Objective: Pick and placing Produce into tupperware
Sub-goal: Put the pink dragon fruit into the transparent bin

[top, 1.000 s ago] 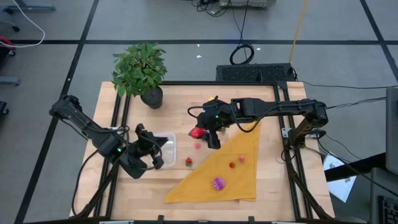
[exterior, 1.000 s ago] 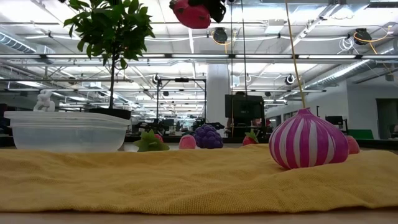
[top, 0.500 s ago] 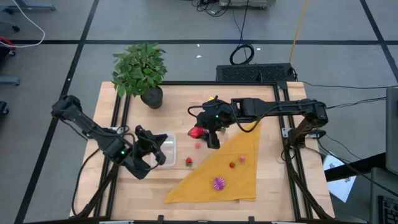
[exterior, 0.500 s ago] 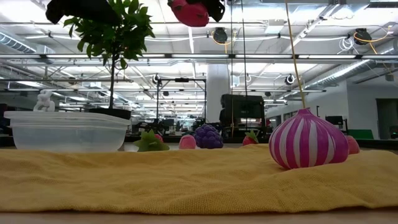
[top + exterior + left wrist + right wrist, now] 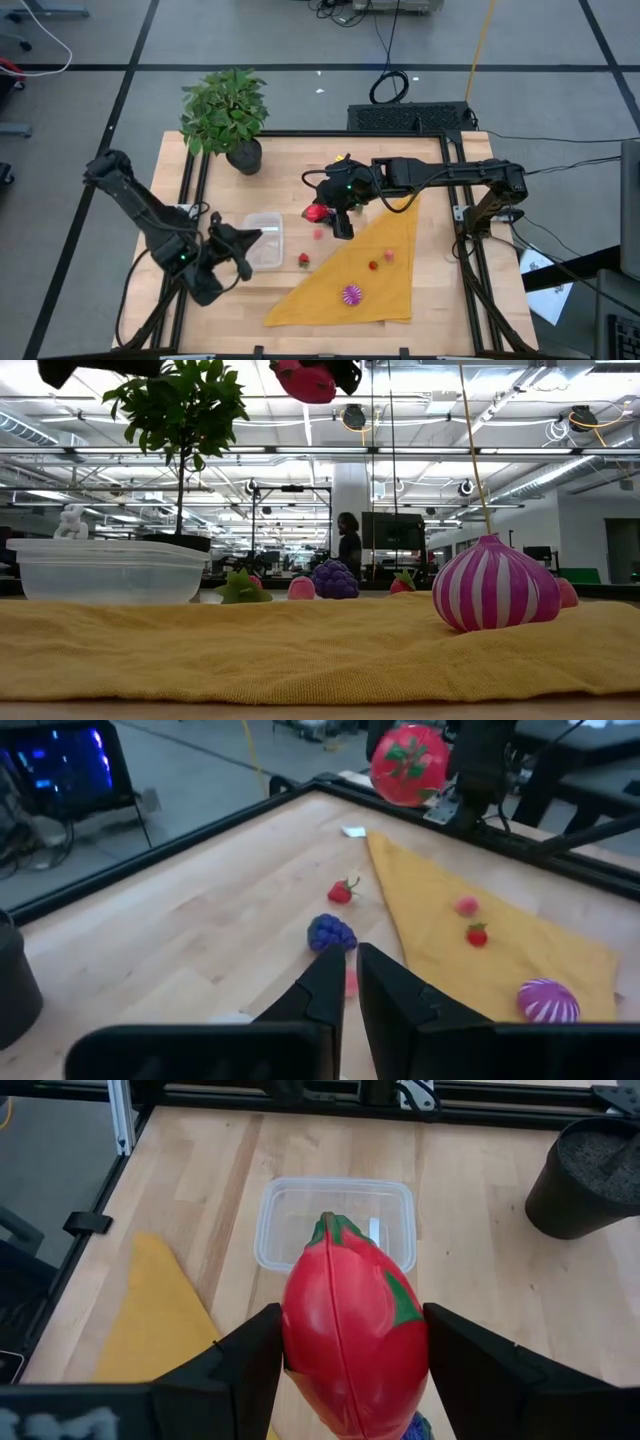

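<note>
My right gripper point(image 5: 321, 213) hangs above the table's middle, shut on a red toy fruit with green leaves point(image 5: 355, 1340), which also shows high in the low view point(image 5: 308, 380). The clear tupperware point(image 5: 264, 241) stands on the wood to its left and shows beyond the fruit point(image 5: 335, 1220). My left gripper point(image 5: 248, 240) hovers at the tupperware's left side, shut and holding nothing point(image 5: 350, 965). A purple grape bunch point(image 5: 331, 932), small red and pink pieces point(image 5: 304, 260) and a magenta striped ball point(image 5: 351, 294) lie on the table and cloth. My right gripper pinches the red fruit between its two fingers point(image 5: 245, 1365), one on each of its sides point(image 5: 300, 1350). The fingers slant down from the right. The fruit is lifted clear, well above the table.
A mustard-yellow triangular cloth point(image 5: 365, 275) covers the near right part of the table. A potted green plant point(image 5: 226, 115) stands at the far left corner. Black frame rails point(image 5: 190, 190) run along the table's edges. A person point(image 5: 349, 548) stands far off in the room.
My left arm has drawn back toward the table's near left, away from the tupperware, and now shows at the low view's top. The right gripper and the red fruit have kept still.
</note>
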{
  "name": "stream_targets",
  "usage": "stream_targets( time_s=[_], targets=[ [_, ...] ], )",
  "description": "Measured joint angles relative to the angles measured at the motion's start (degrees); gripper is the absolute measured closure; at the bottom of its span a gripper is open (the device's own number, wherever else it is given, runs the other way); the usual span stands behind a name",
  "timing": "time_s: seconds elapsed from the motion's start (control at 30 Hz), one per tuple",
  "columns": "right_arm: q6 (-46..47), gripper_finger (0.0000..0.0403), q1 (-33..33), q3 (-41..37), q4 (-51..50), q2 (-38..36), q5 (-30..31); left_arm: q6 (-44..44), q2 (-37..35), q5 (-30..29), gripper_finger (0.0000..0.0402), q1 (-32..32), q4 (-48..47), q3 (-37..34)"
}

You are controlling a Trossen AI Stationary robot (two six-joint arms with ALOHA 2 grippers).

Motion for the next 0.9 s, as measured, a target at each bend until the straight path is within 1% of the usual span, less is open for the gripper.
stream_targets(
  time_s=[0.1,0.17,0.27,0.57,0.7,0.9],
  targets=[
    [0.2,0.019,0.0,0.0,0.2,0.0,0.0,-2.9,0.0,-2.7,0.0366,-1.8,0.9,-2.6],
    [0.3,0.019,0.0,0.0,0.9,0.0,0.0,-4.7,0.0,-3.0,0.0366,-2.5,2.1,-4.4],
    [0.3,0.019,0.0,0.0,2.0,0.0,0.0,-5.1,0.0,-3.1,0.0366,-3.2,4.1,-6.4],
    [0.6,0.019,0.0,0.0,3.1,0.0,-0.1,3.9,0.0,-3.3,0.0366,-3.9,10.7,-7.3],
    [0.5,0.019,0.4,0.0,4.0,0.0,-0.2,6.1,0.0,-3.4,0.0366,-3.8,12.5,-7.3],
    [0.2,0.019,1.8,0.0,4.4,0.0,-0.2,6.9,0.0,-8.0,0.0366,-3.5,13.1,-7.3]
  ],
)
